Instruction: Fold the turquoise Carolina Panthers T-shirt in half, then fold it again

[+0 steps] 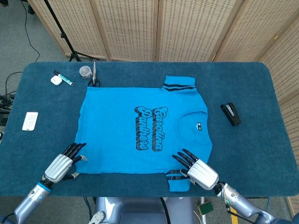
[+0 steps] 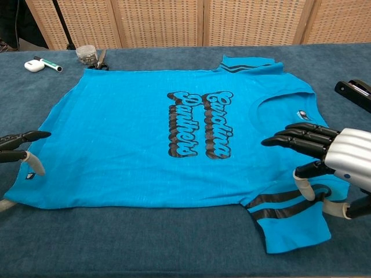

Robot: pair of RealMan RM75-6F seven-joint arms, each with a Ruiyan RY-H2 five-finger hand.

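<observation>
The turquoise Carolina Panthers T-shirt (image 1: 117,140) (image 2: 116,139) lies flat and face up on the blue table, collar to the right and hem to the left. My left hand (image 1: 60,165) (image 2: 20,152) is at the near-left hem corner, its fingers spread over the cloth edge, with one fingertip on the shirt and another below the corner. My right hand (image 1: 198,170) (image 2: 330,159) pinches the near sleeve with its black stripes (image 2: 284,211). Its other fingers are spread over the shirt's shoulder and its thumb is at the sleeve seam. Only the right hand visibly holds cloth.
A black stapler (image 1: 230,114) (image 2: 355,92) lies right of the shirt. At the far left are scissors (image 1: 94,74), a small jar (image 1: 84,71) (image 2: 87,55), a marker (image 1: 64,78) and a white case (image 1: 56,80) (image 2: 33,66). A white card (image 1: 30,121) lies at the left edge.
</observation>
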